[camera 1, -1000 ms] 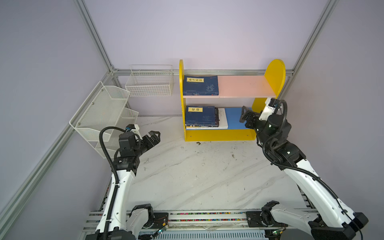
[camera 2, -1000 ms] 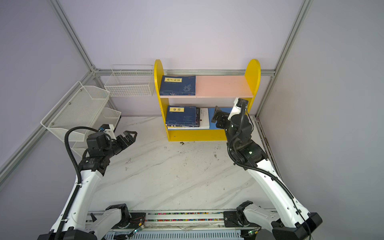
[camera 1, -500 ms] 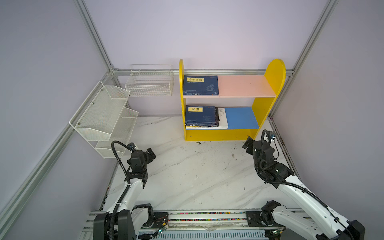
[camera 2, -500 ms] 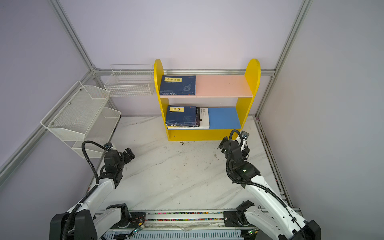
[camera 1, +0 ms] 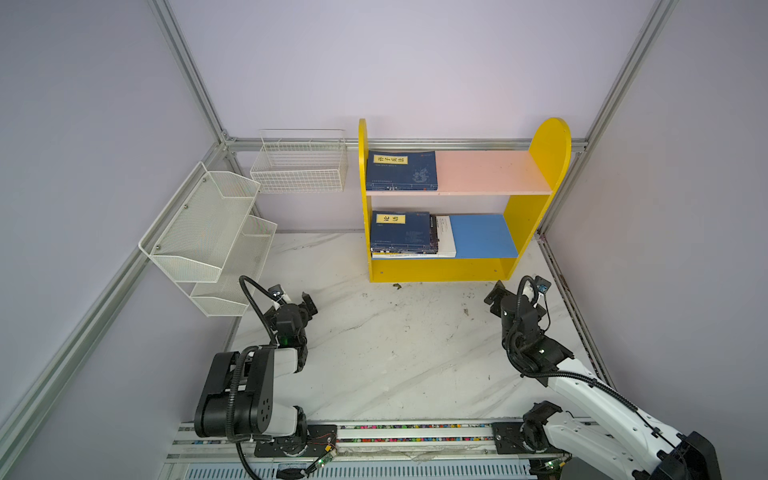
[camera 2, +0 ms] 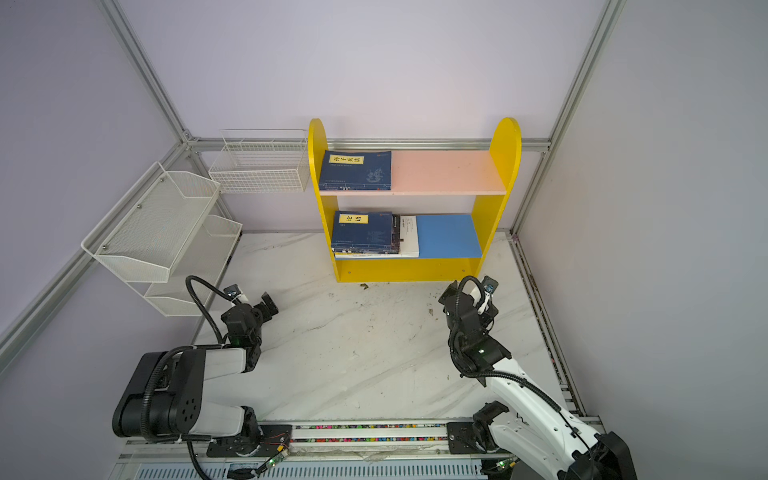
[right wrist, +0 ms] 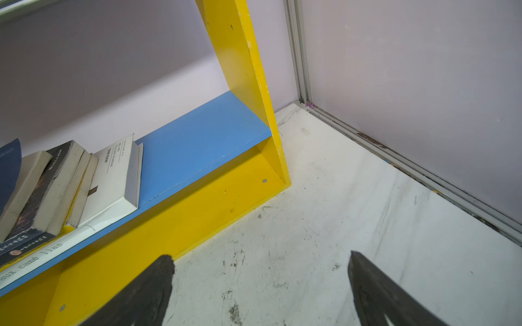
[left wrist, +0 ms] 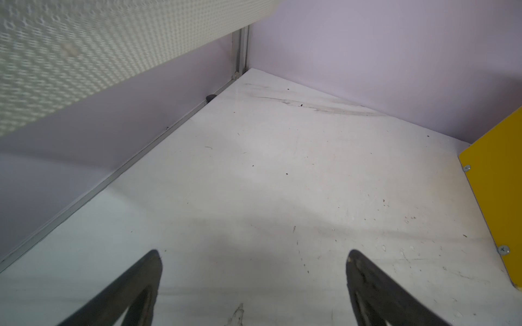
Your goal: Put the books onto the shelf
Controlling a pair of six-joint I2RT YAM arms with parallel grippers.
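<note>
The yellow shelf (camera 1: 540, 199) (camera 2: 494, 199) stands at the back wall. On its pink upper board lies one navy book (camera 1: 401, 170) (camera 2: 355, 170). A stack of books (camera 1: 405, 232) (camera 2: 365, 232) (right wrist: 56, 183) lies on the left of the blue lower board, a white book (right wrist: 113, 180) at its right side. My left gripper (camera 1: 293, 296) (camera 2: 250, 296) (left wrist: 253, 251) hangs open and empty low over the table, left of the shelf. My right gripper (camera 1: 517, 290) (camera 2: 468, 290) (right wrist: 260, 255) is open and empty before the shelf's right foot.
A white mesh tiered rack (camera 1: 208, 232) is mounted on the left wall, just behind my left gripper. A white wire basket (camera 1: 299, 166) hangs beside the shelf. The aluminium frame rail (right wrist: 423, 172) runs along the right wall. The arm bases sit on the front rail (camera 1: 395, 432).
Both arms have drawn back and sunk toward the table. The right gripper has left the front of the lower board. Both grippers stayed open.
</note>
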